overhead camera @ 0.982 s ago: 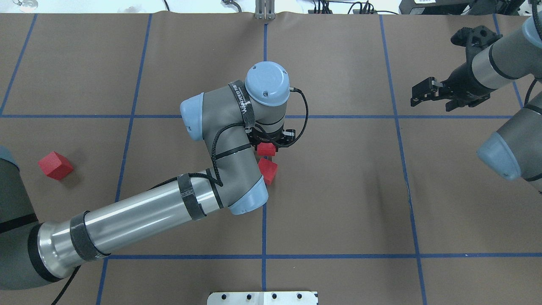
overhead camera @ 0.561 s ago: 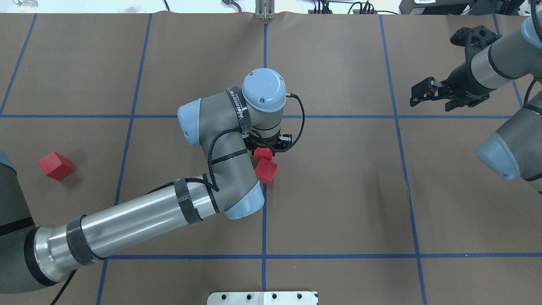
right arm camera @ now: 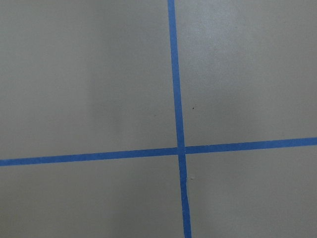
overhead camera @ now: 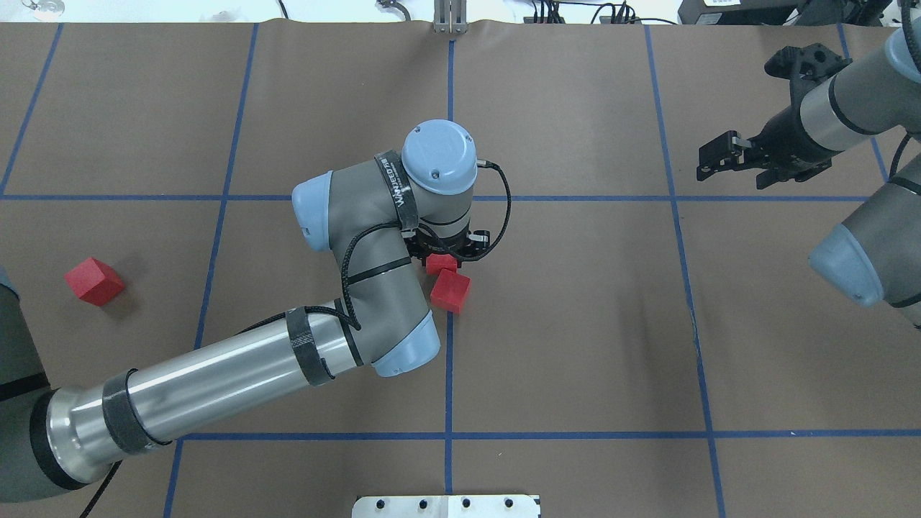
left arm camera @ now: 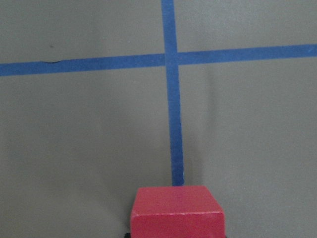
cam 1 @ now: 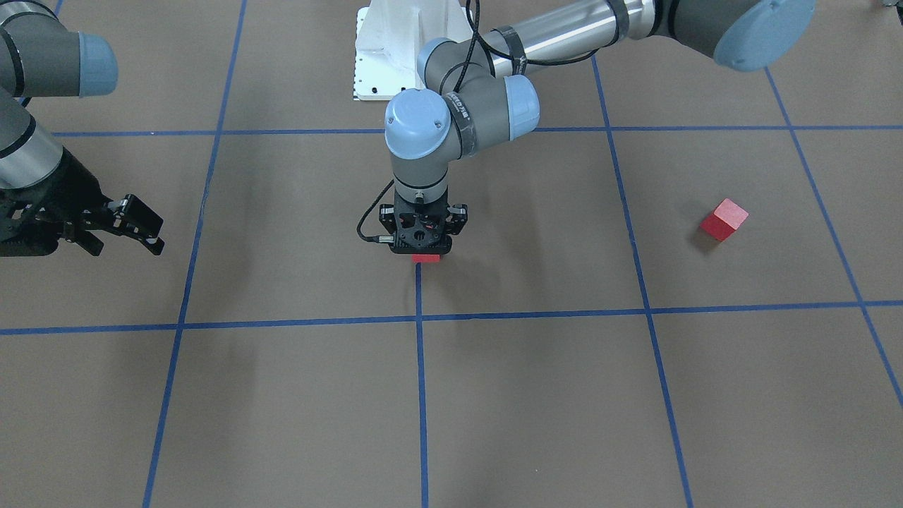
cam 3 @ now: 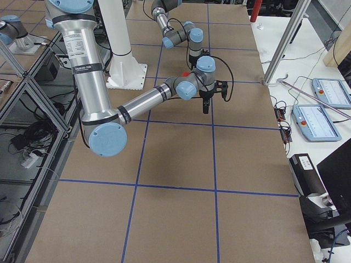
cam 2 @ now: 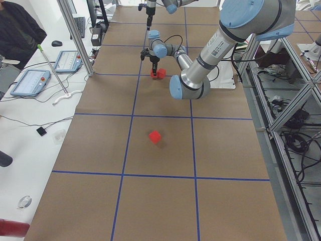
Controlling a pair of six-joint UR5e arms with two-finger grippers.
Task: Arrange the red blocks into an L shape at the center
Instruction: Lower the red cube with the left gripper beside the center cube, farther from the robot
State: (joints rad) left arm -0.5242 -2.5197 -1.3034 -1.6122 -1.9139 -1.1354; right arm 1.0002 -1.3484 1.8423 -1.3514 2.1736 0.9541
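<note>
My left gripper (overhead camera: 443,253) points straight down at the center (overhead camera: 504,288), over the vertical blue tape line (overhead camera: 449,374), and is shut on a red block (overhead camera: 440,262). That block fills the bottom of the left wrist view (left arm camera: 177,210) and peeks out under the gripper in the front view (cam 1: 425,258). A second red block (overhead camera: 451,291) lies on the floor just beside it, toward the robot. The third red block (overhead camera: 93,280) lies far left, also seen in the front view (cam 1: 723,219). My right gripper (overhead camera: 712,162) is open and empty, raised at the far right.
The white metal base (overhead camera: 446,506) sits at the near edge, and it shows in the front view (cam 1: 384,49). My left forearm and elbow (overhead camera: 374,316) hang over the cell left of the center line. Blue tape lines (right arm camera: 178,148) cross under the right gripper.
My left arm has shifted a little left and toward the robot with the red block in it, bringing it closer to the block on the floor. The right arm has hardly moved.
</note>
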